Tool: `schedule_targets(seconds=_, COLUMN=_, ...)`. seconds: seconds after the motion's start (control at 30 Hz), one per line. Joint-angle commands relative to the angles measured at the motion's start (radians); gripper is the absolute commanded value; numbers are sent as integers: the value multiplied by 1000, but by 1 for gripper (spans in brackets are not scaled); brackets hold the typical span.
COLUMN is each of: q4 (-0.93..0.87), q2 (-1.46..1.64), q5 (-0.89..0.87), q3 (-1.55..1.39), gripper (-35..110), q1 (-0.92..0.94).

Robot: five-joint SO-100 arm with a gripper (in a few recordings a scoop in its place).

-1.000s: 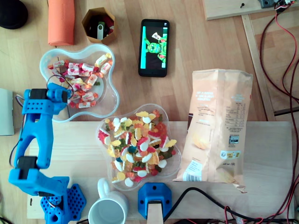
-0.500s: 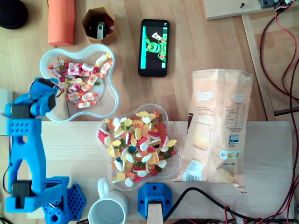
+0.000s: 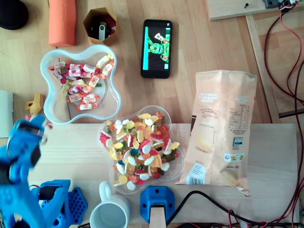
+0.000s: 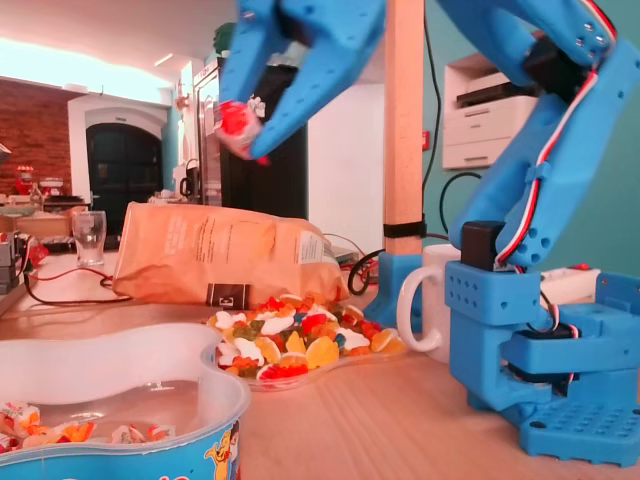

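Gripper: we see the gripper [image 4: 241, 136] closed on a wrapped sweet [image 4: 234, 116], the fingers pinched to its width; in the overhead view the gripper [image 3: 39, 127] is blurred.
Sweet: red and white wrapper, small, pinched at the very fingertips and held high above the table; we cannot tell its long axis.
Key relation: in the overhead view the gripper sits just outside the lower left rim of the white bowl [image 3: 46, 107], apart from it.
White bowl: lobed, holding more wrapped sweets of the same kind; its wall [image 4: 150, 400] is nearest the fixed view.
Gummy dish: the clear dish [image 3: 178, 161] lies well to the right of the gripper in the overhead view.
Farther off: the mug [image 3: 110, 216], then the snack bag [image 3: 223, 123].
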State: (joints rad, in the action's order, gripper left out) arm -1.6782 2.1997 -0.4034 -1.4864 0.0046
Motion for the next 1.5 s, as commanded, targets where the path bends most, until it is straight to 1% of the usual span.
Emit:
schedule_targets(seconds=0.0, q4=3, q2=173, q5=3, q3=-121, gripper=-3, q1=-5)
schedule_targets(seconds=0.13, q4=118, q2=445, q5=2, q3=-408, gripper=-3, q1=-3)
schedule_targets(seconds=0.3, q4=285, q2=854, q5=-2, q3=-758, gripper=-4, q1=6)
schedule_targets(seconds=0.4, q4=330, q2=1068, q5=-2, q3=-893, gripper=-4, q1=94)
schedule_targets(seconds=0.47, q4=330, q2=1137, q5=-2, q3=-928, gripper=-4, q1=192)
schedule_targets(seconds=0.67, q4=328, q2=1114, q5=-2, q3=-925, gripper=-4, q1=442)
schedule_targets(seconds=0.77, q4=341, q2=1114, q5=9, q3=-907, gripper=-4, q1=532)
schedule_targets(seconds=0.83, q4=339, q2=1114, q5=49, q3=-851, gripper=-4, q1=594)
schedule_targets(seconds=1.0, q4=313, q2=1086, q5=216, q3=-627, gripper=-4, q1=747)
schedule_targets(seconds=1.07, q4=275, q2=1052, q5=261, q3=-554, gripper=-4, q1=831)
schedule_targets(seconds=1.2, q4=160, q2=913, q5=258, q3=-460, gripper=-4, q1=1062)
schedule_targets(seconds=1.33, q4=74, q2=747, q5=261, q3=-449, gripper=-4, q1=1301)
schedule_targets(seconds=1.47, q4=43, q2=618, q5=265, q3=-443, gripper=-4, q1=1450)
